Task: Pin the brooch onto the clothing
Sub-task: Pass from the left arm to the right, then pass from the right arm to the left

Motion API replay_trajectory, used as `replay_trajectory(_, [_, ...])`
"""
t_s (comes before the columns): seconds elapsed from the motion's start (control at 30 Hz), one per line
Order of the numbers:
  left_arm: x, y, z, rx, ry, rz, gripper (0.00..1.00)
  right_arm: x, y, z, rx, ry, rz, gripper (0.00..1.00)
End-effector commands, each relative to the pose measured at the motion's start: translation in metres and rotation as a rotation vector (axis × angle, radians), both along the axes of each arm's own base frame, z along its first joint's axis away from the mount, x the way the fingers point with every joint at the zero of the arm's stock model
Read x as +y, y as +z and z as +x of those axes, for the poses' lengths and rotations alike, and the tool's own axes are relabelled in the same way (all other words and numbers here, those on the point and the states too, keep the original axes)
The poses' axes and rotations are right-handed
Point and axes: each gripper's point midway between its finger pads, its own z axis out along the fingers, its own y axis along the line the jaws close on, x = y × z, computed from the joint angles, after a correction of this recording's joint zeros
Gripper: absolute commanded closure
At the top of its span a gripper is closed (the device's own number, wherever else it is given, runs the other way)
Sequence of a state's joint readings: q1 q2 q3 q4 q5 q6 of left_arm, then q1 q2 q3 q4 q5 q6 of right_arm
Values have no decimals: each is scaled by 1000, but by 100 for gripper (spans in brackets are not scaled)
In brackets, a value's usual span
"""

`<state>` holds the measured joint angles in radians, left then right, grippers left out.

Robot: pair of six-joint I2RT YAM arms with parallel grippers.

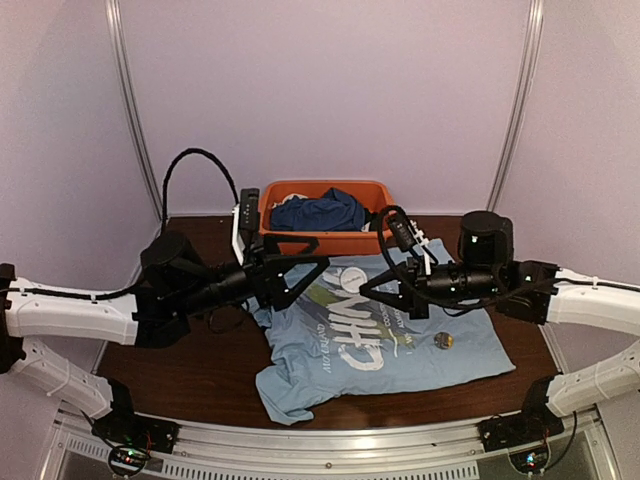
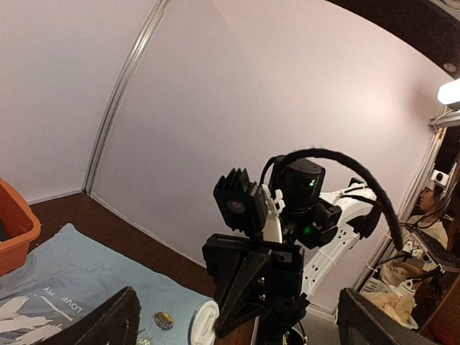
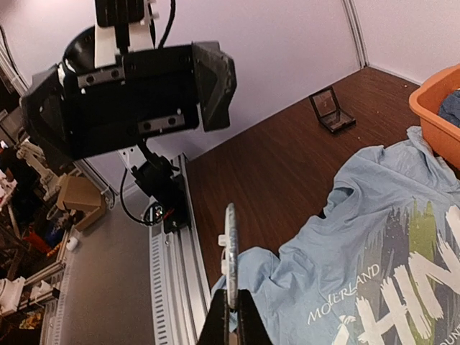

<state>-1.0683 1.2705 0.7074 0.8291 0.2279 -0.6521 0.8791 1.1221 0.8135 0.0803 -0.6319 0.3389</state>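
The light blue clothing [image 1: 400, 345] with its "CHINA" print lies spread on the brown table; the right wrist view shows it too [image 3: 359, 259]. My right gripper [image 3: 230, 316] is shut on the brooch [image 3: 229, 244], a round silvery disc seen edge-on with a white clasp, raised above the shirt's edge. In the left wrist view the brooch [image 2: 203, 322] shows its pale face at the right gripper's tip. My left gripper [image 1: 318, 272] hovers open, facing the right gripper [image 1: 368, 289], with nothing between its fingers. A small dull-gold disc [image 1: 442, 341] lies on the shirt.
An orange bin [image 1: 325, 190] holding a dark blue garment [image 1: 320, 212] stands at the back edge. A small black square case [image 3: 332, 110] sits open on the bare wood. The aluminium rail [image 3: 169, 273] runs along the near table edge.
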Motion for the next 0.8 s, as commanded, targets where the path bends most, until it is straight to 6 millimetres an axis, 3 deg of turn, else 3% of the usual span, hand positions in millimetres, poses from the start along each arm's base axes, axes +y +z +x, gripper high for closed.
replay_trajectory(0.0, [-21, -55, 18, 19, 21, 317, 2, -21, -49, -15, -20, 57, -265, 100])
replay_trajectory(0.1, [-35, -73, 16, 15, -46, 397, 2, -24, -54, -25, -41, 104, -312, 100])
replay_trajectory(0.27, [-51, -84, 2, -12, -183, 418, 5, -30, -57, -33, -45, 129, -370, 100])
replay_trajectory(0.67, [-62, -89, -18, -37, -335, 404, 44, -29, -49, -39, -84, 172, -337, 100])
replay_trajectory(0.77, [-68, -91, -19, -29, -358, 409, 45, -28, -47, -41, -82, 182, -328, 100])
